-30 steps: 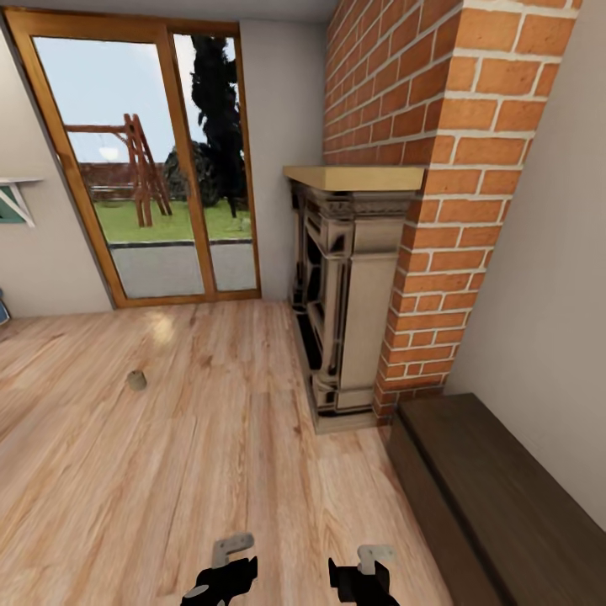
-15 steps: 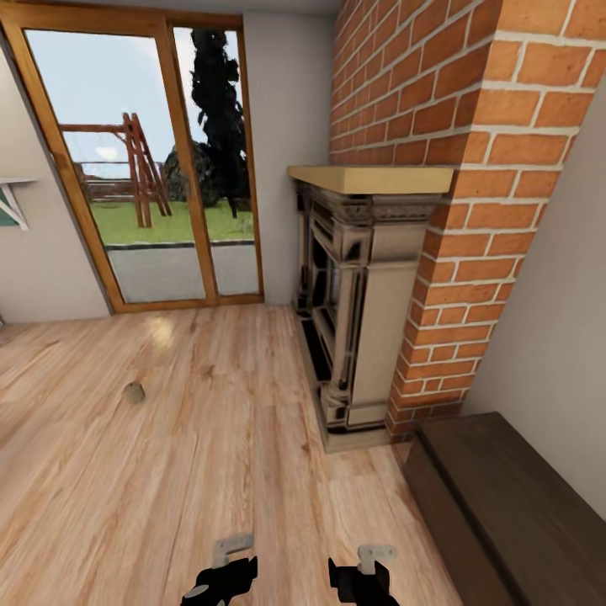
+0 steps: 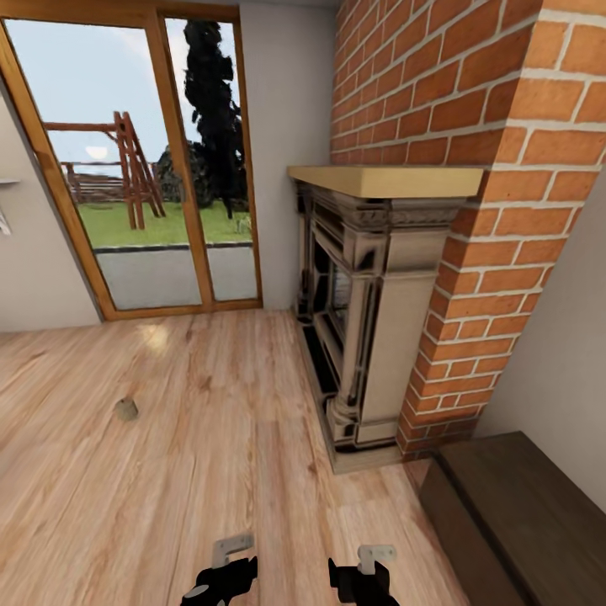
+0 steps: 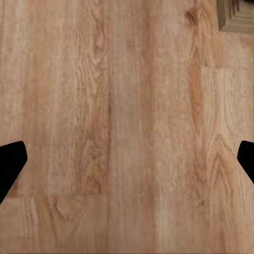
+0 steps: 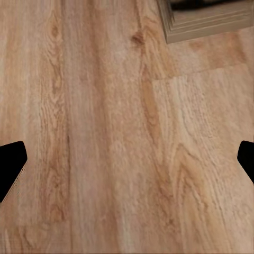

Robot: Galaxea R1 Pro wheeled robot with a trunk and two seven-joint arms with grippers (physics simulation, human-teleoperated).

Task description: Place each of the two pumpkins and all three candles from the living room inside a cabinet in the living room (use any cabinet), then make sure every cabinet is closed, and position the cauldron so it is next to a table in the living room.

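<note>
The cabinet [image 3: 522, 513] is cut off at 4 o'clock, one candle [image 3: 126, 409] on the floor [image 3: 210, 471] at 8 – both grippers (left [image 4: 127, 159], right [image 5: 127, 159]) spread, empty.

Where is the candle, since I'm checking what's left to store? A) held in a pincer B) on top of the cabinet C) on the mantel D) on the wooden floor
D: the candle stands alone on the bare wooden floor, left of the fireplace.

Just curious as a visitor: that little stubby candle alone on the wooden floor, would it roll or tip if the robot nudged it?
The candle looks short and squat, standing upright, so it probably slides rather than tips. Knocked over, its round sides would likely roll on the smooth floor.
</note>
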